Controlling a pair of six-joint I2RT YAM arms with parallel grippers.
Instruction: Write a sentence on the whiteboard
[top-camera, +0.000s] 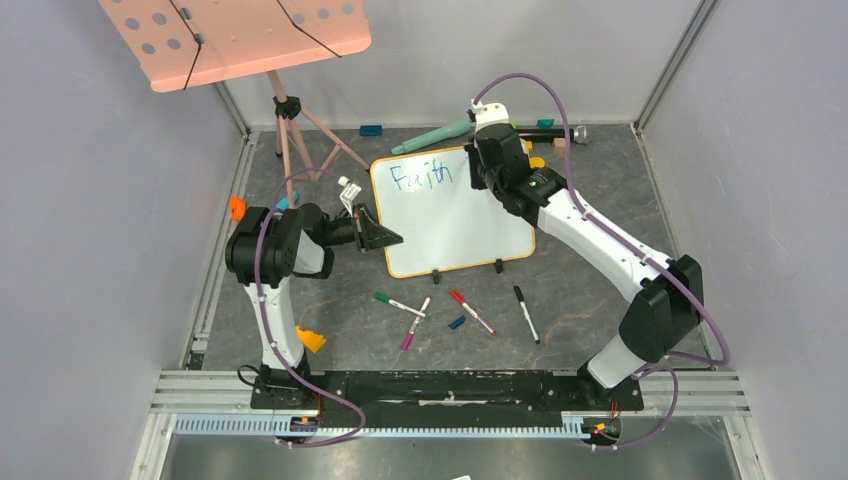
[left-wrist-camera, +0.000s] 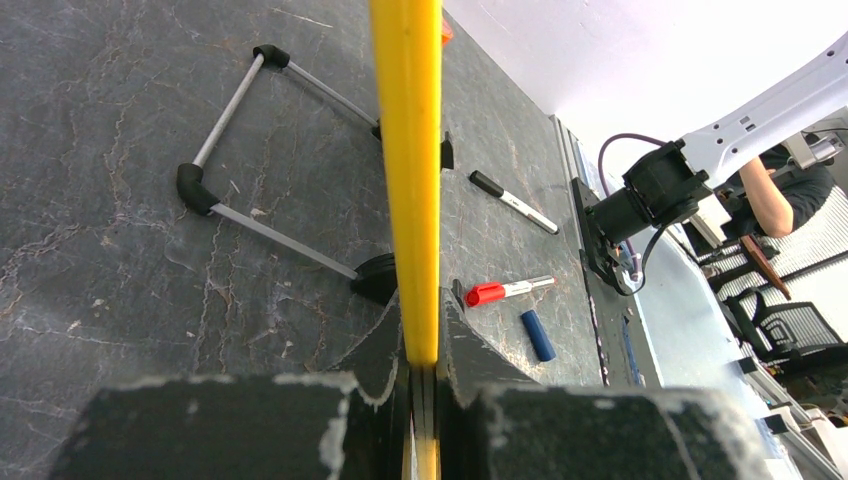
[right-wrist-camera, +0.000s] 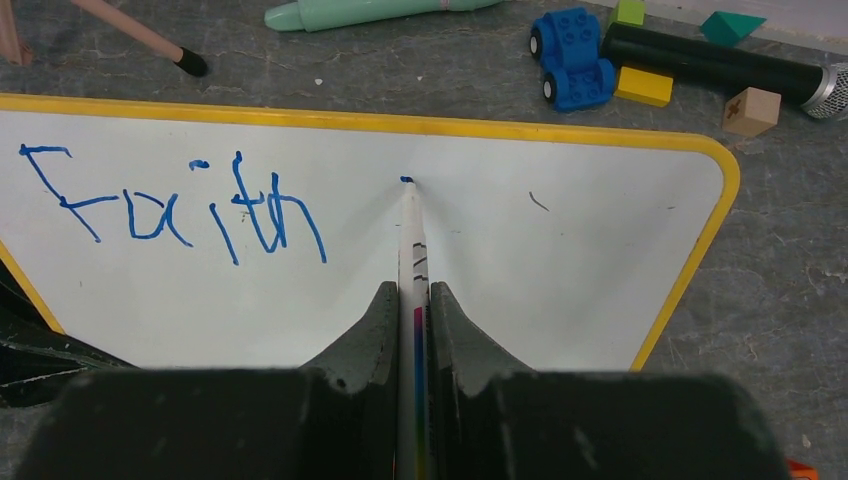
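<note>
The whiteboard (top-camera: 455, 225), white with a yellow rim, stands tilted on the dark table. My left gripper (top-camera: 385, 238) is shut on its left rim; in the left wrist view the yellow frame (left-wrist-camera: 405, 150) runs between the closed fingers of the left gripper (left-wrist-camera: 420, 310). Of the sentence, only the blue word "Faith" (right-wrist-camera: 170, 205) shows, at the board's top left (top-camera: 420, 176). My right gripper (right-wrist-camera: 413, 295) is shut on a white marker (right-wrist-camera: 411, 235). Its blue tip rests on the board at a small blue dot right of the word. From above, the right gripper (top-camera: 487, 165) hangs over the board's top right.
Loose markers lie in front of the board: green (top-camera: 398, 303), pink (top-camera: 415, 322), red (top-camera: 472, 312), black (top-camera: 526, 314), plus a blue cap (top-camera: 457, 323). A pink music stand (top-camera: 240, 35) rises at back left. A blue toy car (right-wrist-camera: 572, 55), blocks and a microphone (right-wrist-camera: 720, 65) lie behind the board.
</note>
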